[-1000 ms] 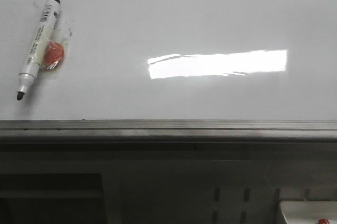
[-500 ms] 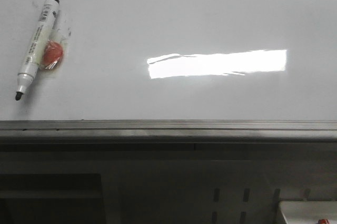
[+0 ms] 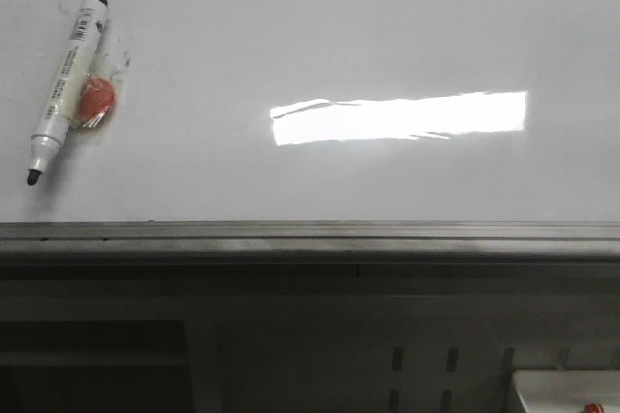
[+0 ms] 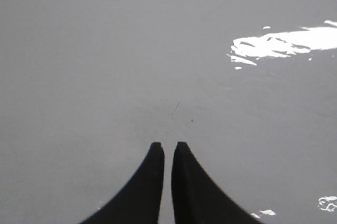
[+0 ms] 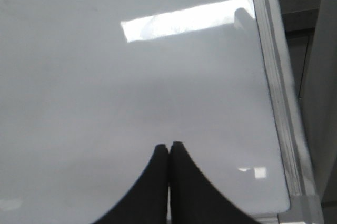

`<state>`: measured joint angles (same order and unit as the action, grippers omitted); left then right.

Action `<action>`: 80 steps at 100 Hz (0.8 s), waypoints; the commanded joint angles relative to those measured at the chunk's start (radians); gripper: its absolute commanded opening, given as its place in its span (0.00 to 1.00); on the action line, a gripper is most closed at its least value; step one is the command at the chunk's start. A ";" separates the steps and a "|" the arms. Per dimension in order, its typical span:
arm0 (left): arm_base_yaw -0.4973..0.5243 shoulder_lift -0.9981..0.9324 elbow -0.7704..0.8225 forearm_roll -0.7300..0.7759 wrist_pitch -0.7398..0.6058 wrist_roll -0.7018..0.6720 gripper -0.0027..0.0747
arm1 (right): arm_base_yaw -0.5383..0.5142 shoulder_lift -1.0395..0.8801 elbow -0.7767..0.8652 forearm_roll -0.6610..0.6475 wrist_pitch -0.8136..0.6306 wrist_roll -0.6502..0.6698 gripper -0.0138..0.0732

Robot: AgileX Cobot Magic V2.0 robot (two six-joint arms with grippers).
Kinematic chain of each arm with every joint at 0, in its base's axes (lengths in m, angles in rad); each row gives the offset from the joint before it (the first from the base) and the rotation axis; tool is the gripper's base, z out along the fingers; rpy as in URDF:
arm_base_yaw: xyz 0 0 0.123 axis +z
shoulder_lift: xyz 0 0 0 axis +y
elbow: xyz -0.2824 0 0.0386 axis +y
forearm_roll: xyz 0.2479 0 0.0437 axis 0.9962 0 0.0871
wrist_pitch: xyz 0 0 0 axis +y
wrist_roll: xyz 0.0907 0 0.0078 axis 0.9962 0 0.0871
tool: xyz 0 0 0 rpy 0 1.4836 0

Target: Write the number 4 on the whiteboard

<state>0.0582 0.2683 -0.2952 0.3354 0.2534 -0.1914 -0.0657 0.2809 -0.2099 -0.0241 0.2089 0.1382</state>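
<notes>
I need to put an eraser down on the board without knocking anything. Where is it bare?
Most of the whiteboard is bare: everything right of the marker, around the bright glare patch, down to the metal edge strip. The only crowded spot is the far left, where the marker lies against a red blob.

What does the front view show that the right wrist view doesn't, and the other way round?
Only the front view shows the marker lying uncapped on the board's left, with a red magnet beside it. Neither arm appears there. Only the right wrist view shows the right pincer, closed and empty, above bare board near the frame's corner. Both show the whiteboard, its bright light reflection and the metal edge strip. No 4 is written in either.
</notes>
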 commanded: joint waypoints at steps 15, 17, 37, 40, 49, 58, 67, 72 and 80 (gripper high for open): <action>-0.017 0.169 -0.022 0.012 -0.345 0.000 0.44 | -0.007 0.031 -0.037 -0.002 -0.172 -0.006 0.10; -0.017 0.186 -0.019 0.012 -0.380 0.000 0.44 | -0.007 0.031 -0.037 -0.002 -0.170 -0.006 0.10; -0.057 0.344 -0.005 0.071 -0.721 -0.055 0.44 | -0.007 0.031 -0.037 -0.002 -0.161 -0.006 0.10; -0.079 0.369 -0.005 0.132 -0.779 -0.085 0.44 | -0.007 0.031 -0.037 -0.002 -0.161 -0.006 0.10; -0.153 0.436 -0.007 0.272 -0.889 -0.238 0.44 | -0.007 0.031 -0.037 -0.002 -0.161 -0.006 0.10; -0.233 0.497 -0.007 0.328 -0.897 -0.395 0.45 | -0.007 0.031 -0.037 -0.002 -0.161 -0.006 0.10; -0.314 0.555 -0.007 0.332 -0.897 -0.423 0.48 | -0.007 0.031 -0.037 -0.002 -0.169 -0.006 0.10; -0.353 0.587 -0.007 0.306 -0.895 -0.423 0.50 | -0.007 0.031 -0.037 -0.002 -0.169 -0.006 0.10; -0.390 0.623 -0.007 0.273 -0.886 -0.423 0.53 | -0.007 0.031 -0.037 -0.002 -0.169 -0.006 0.10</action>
<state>-0.2918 0.8623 -0.2735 0.6671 -0.5697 -0.5939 -0.0657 0.2934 -0.2099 -0.0241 0.1257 0.1382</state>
